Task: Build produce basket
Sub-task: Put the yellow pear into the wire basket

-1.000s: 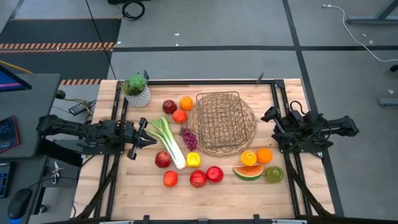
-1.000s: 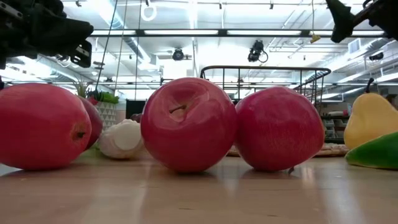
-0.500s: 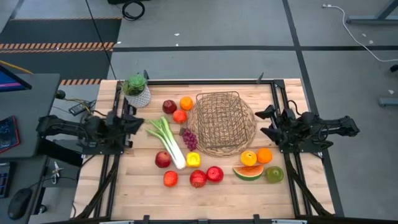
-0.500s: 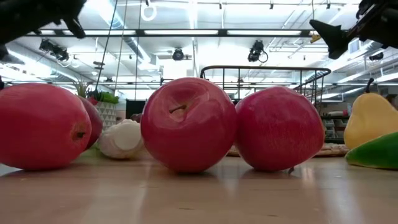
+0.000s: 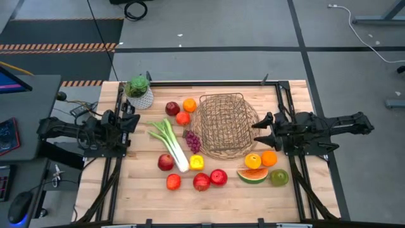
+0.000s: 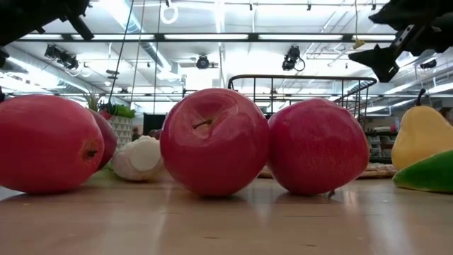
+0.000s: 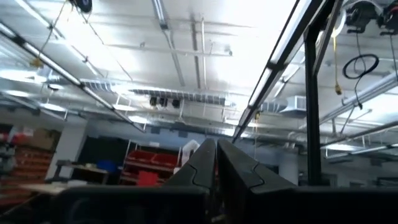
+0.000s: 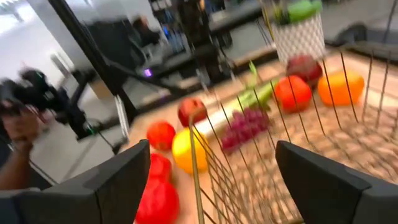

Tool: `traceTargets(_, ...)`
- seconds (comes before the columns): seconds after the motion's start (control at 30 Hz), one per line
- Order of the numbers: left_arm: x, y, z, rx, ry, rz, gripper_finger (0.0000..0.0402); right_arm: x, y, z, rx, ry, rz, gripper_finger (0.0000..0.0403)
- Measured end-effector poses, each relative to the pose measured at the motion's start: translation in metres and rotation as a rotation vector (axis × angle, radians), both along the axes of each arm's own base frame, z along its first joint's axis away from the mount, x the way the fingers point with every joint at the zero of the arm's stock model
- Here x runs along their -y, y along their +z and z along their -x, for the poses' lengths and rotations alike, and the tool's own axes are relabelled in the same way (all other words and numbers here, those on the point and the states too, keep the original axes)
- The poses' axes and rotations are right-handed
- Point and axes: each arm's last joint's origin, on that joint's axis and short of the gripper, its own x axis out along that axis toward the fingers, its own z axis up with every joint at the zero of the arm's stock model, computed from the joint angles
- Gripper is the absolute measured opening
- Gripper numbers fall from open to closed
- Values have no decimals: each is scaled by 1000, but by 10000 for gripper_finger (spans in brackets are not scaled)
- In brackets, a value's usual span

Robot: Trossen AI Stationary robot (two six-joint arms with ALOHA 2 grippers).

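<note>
The basket [image 5: 226, 125], a rectangular wire one on a round tan mat, stands on the table at centre right with nothing in it. Produce lies around it: a leek [image 5: 169, 144], grapes [image 5: 193, 142], a yellow pepper [image 5: 197, 162], red apples [image 5: 218, 177], oranges [image 5: 269, 158] and a watermelon slice [image 5: 252, 175]. My right gripper [image 5: 258, 128] is open just outside the basket's right rim, pointing level across it; the wire rim [image 8: 198, 163] shows between its fingers in the right wrist view. My left gripper [image 5: 131, 120] is shut by the table's left edge, tipped up toward the ceiling [image 7: 214, 163].
A small white pot with a green plant [image 5: 139, 92] stands at the far left corner. A green pear [image 5: 279, 177] lies near the watermelon. In the low view, red apples [image 6: 214, 140] fill the foreground. Bare wood shows along the table's near edge.
My left gripper has drawn back toward the table's left edge and tipped up, away from the leek. My right gripper has swung from tipped up to about level and has moved toward the basket's right rim. The produce and the basket have stayed where they were.
</note>
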Motion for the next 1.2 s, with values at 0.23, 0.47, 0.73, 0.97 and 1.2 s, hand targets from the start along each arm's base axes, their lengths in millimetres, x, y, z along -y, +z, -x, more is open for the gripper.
traceTargets(0.23,-2,-5,-3,-62,63,39,16,-8,20,-16,-161,51,28,346)
traceTargets(0.47,-4,-6,-4,-83,118,79,17,-20,40,-27,-468,41,79,346)
traceTargets(0.73,-4,-6,-3,-82,121,78,17,-43,49,-40,-778,49,80,346)
traceTargets(0.97,-4,-3,-1,-59,165,30,14,-69,46,-51,-960,24,124,346)
traceTargets(1.2,-5,-2,-1,-67,208,19,15,-94,34,-64,-1120,-5,173,345)
